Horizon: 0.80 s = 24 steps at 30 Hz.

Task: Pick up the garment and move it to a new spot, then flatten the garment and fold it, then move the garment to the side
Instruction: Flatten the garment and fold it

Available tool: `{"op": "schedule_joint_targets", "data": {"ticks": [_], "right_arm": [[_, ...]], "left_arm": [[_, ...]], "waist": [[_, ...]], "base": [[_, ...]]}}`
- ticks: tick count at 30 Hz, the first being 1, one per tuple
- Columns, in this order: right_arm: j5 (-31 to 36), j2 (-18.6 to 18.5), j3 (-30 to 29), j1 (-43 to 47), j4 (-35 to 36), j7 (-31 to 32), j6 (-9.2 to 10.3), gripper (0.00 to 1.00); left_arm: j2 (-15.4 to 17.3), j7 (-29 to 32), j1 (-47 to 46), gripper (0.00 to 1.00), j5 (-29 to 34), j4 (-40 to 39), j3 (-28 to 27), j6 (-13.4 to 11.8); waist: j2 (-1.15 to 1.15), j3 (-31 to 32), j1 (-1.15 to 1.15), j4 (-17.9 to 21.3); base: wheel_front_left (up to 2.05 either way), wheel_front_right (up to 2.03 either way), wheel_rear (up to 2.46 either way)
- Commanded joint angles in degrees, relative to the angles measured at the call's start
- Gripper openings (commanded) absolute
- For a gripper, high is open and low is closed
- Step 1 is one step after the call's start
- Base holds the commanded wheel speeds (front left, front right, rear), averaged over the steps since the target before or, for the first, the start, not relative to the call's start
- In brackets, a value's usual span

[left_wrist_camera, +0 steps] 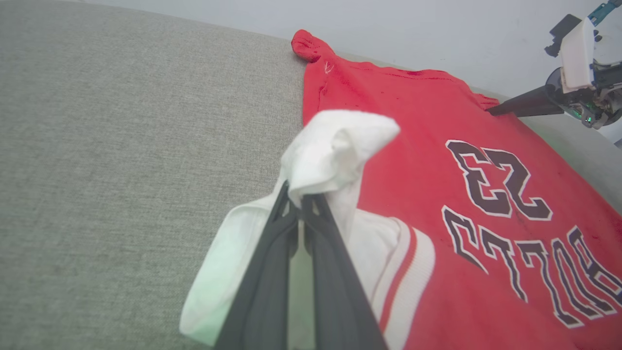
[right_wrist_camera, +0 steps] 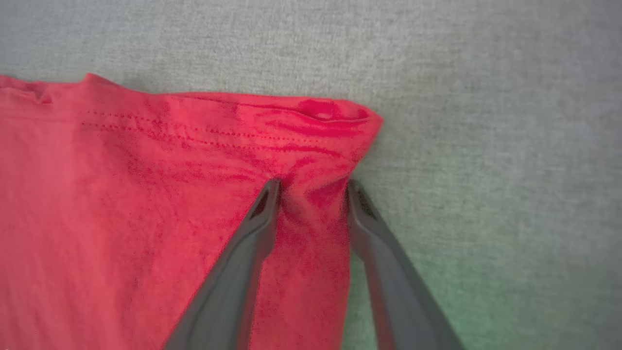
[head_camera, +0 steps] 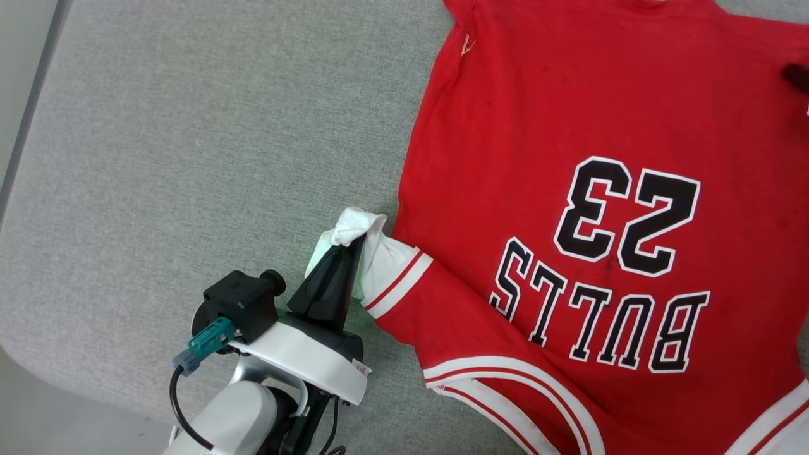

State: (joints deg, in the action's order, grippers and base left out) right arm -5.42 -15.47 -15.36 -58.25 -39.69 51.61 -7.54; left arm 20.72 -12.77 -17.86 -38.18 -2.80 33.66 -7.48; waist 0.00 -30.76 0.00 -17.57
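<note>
The left pincer [left_wrist_camera: 294, 198] is gripping the bunched white sleeve [left_wrist_camera: 335, 141], holding it just above the grey desk [head_camera: 189, 126]. The right pincer [right_wrist_camera: 312, 187], fingers parted, is straddling a puckered far-right hem corner. The garment [head_camera: 537, 126] is lying spread, lettering up, across the desk's right side.

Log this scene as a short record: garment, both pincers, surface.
garment: red jersey, laid out mostly flat, "BULLS 23" face up
left pincer: shut on the white sleeve, holding it raised off the surface
right pincer: open, fingertips astride a pucker of red cloth at a hem corner
surface: grey fabric
</note>
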Motion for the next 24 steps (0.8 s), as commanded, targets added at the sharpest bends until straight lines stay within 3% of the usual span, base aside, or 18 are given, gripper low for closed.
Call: {"op": "schedule_joint_targets", "data": {"ticks": [1, 7, 13, 17, 19, 24], "right_arm": [[1.61, 1.20, -0.05, 5.90, -3.97, 2.37, 0.09, 0.00], [2.15, -1.68, 0.89, 4.56, -0.32, -1.24, 0.10, 0.00], [-1.95, -4.33, 4.61, 8.85, 4.07, -2.27, 0.09, 0.00], [-6.17, -5.51, 5.36, 16.19, 8.93, -2.32, 0.09, 0.00], [-10.06, -5.84, 4.82, 26.57, 15.49, -1.99, 0.09, 0.00], [-12.83, -2.24, 0.69, 41.38, 24.82, -3.51, 0.08, 0.00]], "left_arm": [[-0.38, -0.21, -0.04, 0.00, -0.32, 0.36, 0.05, 0.27], [0.10, 0.03, 1.64, 0.00, -0.93, 2.22, -0.06, -0.40], [2.06, 1.43, 5.12, 0.00, -2.60, 4.06, -1.22, -1.82], [3.50, 2.27, 7.94, 0.00, -3.67, 4.35, -2.07, -3.33], [4.95, 3.05, 10.94, 0.00, -4.86, 3.99, -3.13, -4.79], [6.54, 4.26, 14.67, 0.00, -6.32, 3.47, -3.92, -6.33]], "waist": [[0.00, 0.85, 0.00, -0.12], [0.00, 5.66, 0.00, 0.58], [0.00, 12.70, 0.00, 3.32], [0.00, 17.28, 0.00, 5.62], [0.00, 21.21, 0.00, 8.11], [0.00, 25.47, 0.00, 11.44]], "base": [[0.00, 0.00, 0.00], [0.00, 0.00, 0.00], [0.00, 0.00, 0.00], [0.00, 0.00, 0.00], [0.00, 0.00, 0.00], [0.00, 0.00, 0.00]]}}
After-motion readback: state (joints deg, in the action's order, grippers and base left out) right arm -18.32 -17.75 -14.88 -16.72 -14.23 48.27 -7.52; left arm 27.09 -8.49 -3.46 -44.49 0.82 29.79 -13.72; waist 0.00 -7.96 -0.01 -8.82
